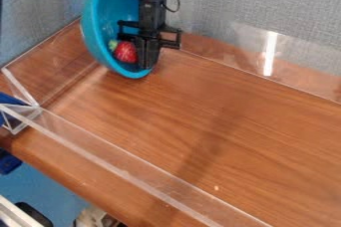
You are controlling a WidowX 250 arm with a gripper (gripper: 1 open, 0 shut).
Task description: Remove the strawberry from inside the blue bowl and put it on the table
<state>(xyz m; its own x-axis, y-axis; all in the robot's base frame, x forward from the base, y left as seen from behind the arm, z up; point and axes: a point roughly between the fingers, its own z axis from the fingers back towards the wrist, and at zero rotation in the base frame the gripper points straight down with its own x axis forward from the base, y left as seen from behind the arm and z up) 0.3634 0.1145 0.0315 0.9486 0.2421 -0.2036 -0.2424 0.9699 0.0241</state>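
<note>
Your pincer (140, 60) reaches down into the tilted blue bowl (100, 20), pressed together beside the strawberry (126, 53), which shows at its fingertips, low inside the bowl above the tabletop (200, 121).

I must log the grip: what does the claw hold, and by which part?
Cannot be told: the claw is shut at the strawberry in the blue bowl, nothing lifted.

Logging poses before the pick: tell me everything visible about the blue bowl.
The blue bowl is round, deep, glossy turquoise, plastic-looking and plain. It stands tipped up on its rim at the far left corner of the table, opening facing right. The red strawberry lies low inside it, and the gripper reaches into the opening. Whether the gripper touches the bowl's wall cannot be told.
</note>
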